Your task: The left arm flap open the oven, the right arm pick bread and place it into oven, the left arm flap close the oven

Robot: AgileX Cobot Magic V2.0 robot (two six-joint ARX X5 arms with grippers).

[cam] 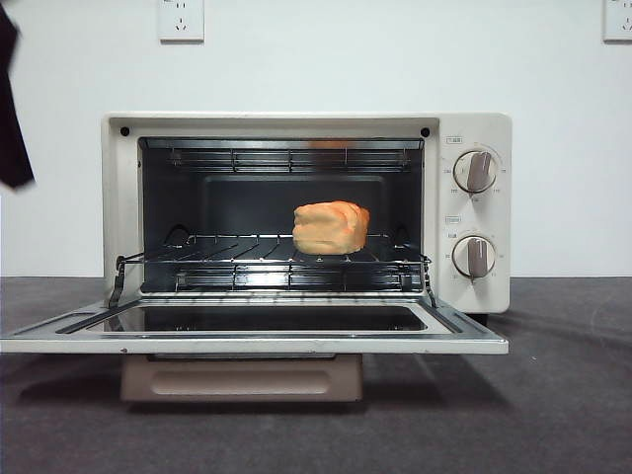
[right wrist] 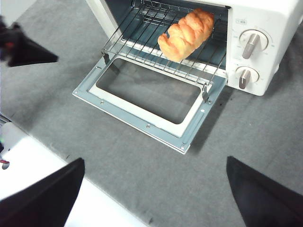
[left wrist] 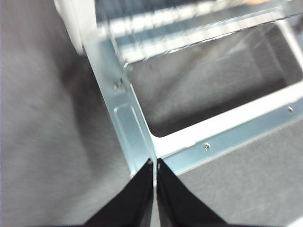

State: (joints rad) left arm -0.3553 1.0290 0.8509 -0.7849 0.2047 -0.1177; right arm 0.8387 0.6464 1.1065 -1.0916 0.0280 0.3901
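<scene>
The cream-white oven stands with its glass door flapped down flat toward me. The golden-orange bread lies on the wire rack, right of the middle; the right wrist view shows the bread from above. My left gripper is shut, its pointed tip just above the near left corner of the door's metal frame. In the front view the left arm shows only as a black shape at the upper left edge. My right gripper is open and empty, well back from the oven over the grey mat.
Two knobs sit on the oven's right panel. The beige bar handle hangs under the lowered door. A white surface borders the grey mat on the near side. Wall sockets are behind.
</scene>
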